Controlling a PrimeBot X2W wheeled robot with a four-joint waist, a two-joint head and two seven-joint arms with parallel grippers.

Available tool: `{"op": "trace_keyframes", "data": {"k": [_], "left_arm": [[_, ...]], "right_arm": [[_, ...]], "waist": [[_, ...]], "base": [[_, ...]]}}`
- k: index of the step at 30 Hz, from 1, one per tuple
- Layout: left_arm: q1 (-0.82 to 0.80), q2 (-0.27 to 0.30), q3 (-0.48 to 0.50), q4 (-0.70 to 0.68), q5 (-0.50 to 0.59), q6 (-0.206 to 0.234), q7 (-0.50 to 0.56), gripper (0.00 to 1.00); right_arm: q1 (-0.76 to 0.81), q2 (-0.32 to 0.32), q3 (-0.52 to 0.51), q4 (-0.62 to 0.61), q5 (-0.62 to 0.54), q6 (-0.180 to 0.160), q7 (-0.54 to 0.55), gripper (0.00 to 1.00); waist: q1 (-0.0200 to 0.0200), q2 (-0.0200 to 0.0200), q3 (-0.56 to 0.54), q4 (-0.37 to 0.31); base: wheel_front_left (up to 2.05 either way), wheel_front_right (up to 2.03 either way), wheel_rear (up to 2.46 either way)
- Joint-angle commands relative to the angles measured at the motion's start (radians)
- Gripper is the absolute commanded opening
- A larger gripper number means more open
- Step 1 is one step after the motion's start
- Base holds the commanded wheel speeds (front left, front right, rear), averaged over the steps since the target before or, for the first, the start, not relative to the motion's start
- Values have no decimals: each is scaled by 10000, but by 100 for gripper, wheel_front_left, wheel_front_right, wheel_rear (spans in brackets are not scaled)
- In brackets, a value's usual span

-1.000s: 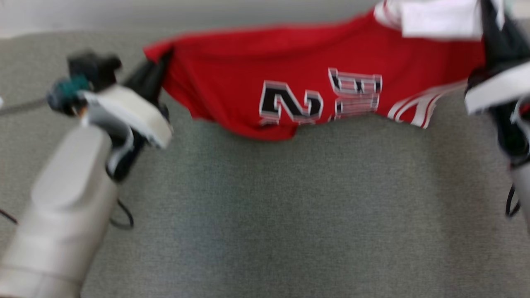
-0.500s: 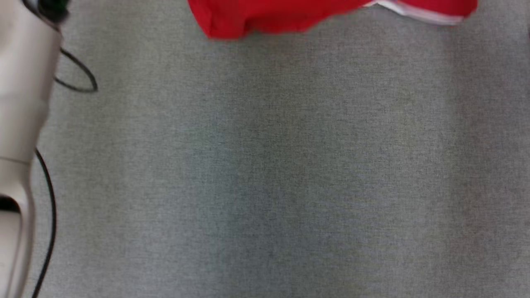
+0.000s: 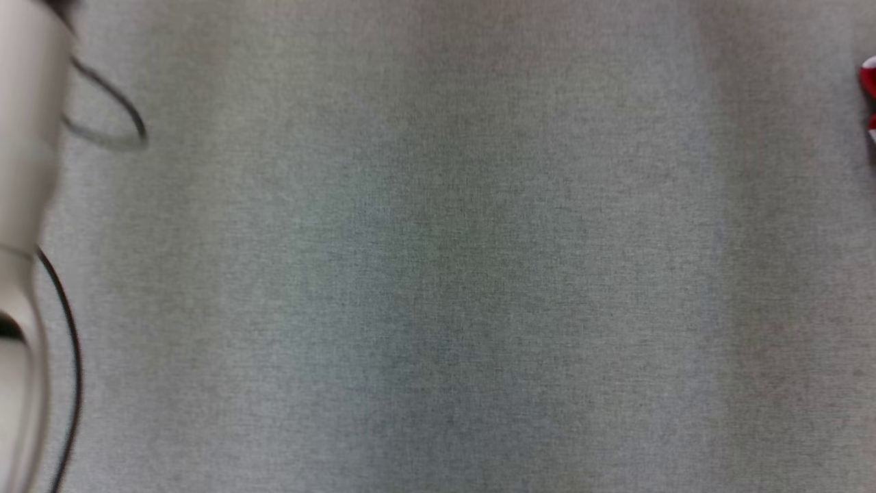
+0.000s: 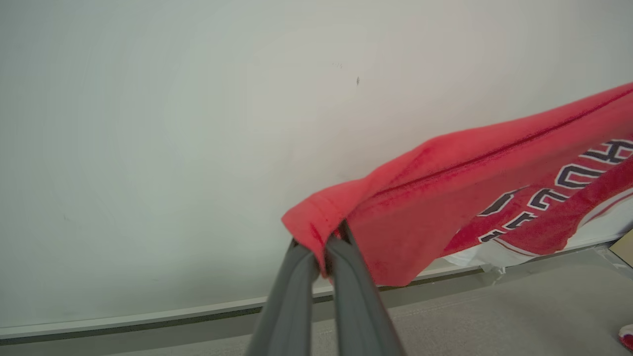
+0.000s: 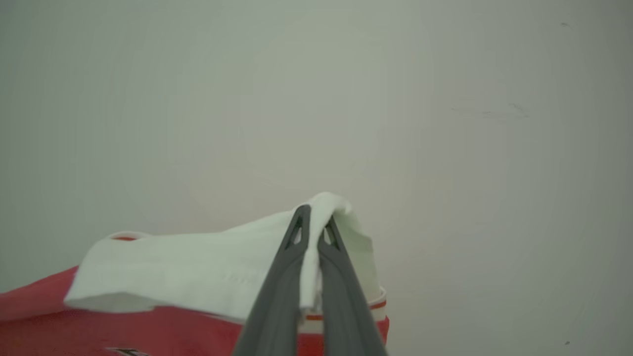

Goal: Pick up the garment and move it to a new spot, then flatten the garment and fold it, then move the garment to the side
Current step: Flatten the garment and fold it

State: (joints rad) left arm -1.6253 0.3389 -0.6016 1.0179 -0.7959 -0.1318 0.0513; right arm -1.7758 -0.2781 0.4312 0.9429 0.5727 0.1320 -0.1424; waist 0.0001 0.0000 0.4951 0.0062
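Note:
The garment is a red jersey (image 4: 494, 188) with dark, white-edged lettering and a white sleeve (image 5: 198, 272). It hangs in the air in front of a pale wall. My left gripper (image 4: 324, 244) is shut on a red corner of it. My right gripper (image 5: 314, 217) is shut on the white sleeve end. In the head view a sliver of another red and white cloth on the table (image 3: 869, 82) shows at the right edge, and my pale left forearm (image 3: 27, 171) runs down the left edge with a black cable beside it.
Grey carpet-like surface (image 3: 438, 274) spreads below me. A pale wall (image 4: 173, 123) stands ahead, with a baseboard (image 4: 148, 314) where it meets the grey table top. A small red and white scrap (image 4: 627, 335) lies at the lower right of the left wrist view.
The head view has swung downward, so the red garment and both grippers slid up and out of it; only the forearm stays. Both grips hold.

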Motion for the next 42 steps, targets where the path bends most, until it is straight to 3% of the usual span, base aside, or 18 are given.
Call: {"op": "trace_keyframes", "data": {"k": [1,6,11,23,28,33,42], "left_arm": [[493,113,-189,54,-163,23,96,0],[1830,360,-920,-280,-857,22,437,0],[3256,765,-1832,-1241,-1719,20,1069,0],[6545,2207,-3763,-3796,-3619,20,3297,0],[7678,2758,-4005,-4565,-4085,103,3855,0],[8951,3366,-4136,-5945,-4904,542,4675,0],[10627,5127,-4515,-9610,-5830,1841,5917,0]], "right_arm": [[596,24,244,121,188,-29,155,0],[2075,-227,1263,-328,911,-29,1124,0],[3901,-881,2383,-1512,1950,-29,2290,0],[8632,-4108,4327,-6180,4404,-29,6091,0],[10339,-5362,4262,-8018,5189,-29,7500,0],[12061,-6359,3747,-9713,5750,-29,8292,0],[14997,-7534,2510,-11543,6580,-29,9568,0]], "waist": [[-1,0,-203,-16],[-1,0,-723,-66],[-1,0,-1622,-85],[-1,0,-4218,-346],[-1,0,-4737,-479],[-1,0,-4982,-542],[-1,0,-4922,-493]], "base": [[0,0,0],[0,0,0],[0,0,0],[0,0,0],[0,0,0],[0,0,0],[0,0,0]]}}
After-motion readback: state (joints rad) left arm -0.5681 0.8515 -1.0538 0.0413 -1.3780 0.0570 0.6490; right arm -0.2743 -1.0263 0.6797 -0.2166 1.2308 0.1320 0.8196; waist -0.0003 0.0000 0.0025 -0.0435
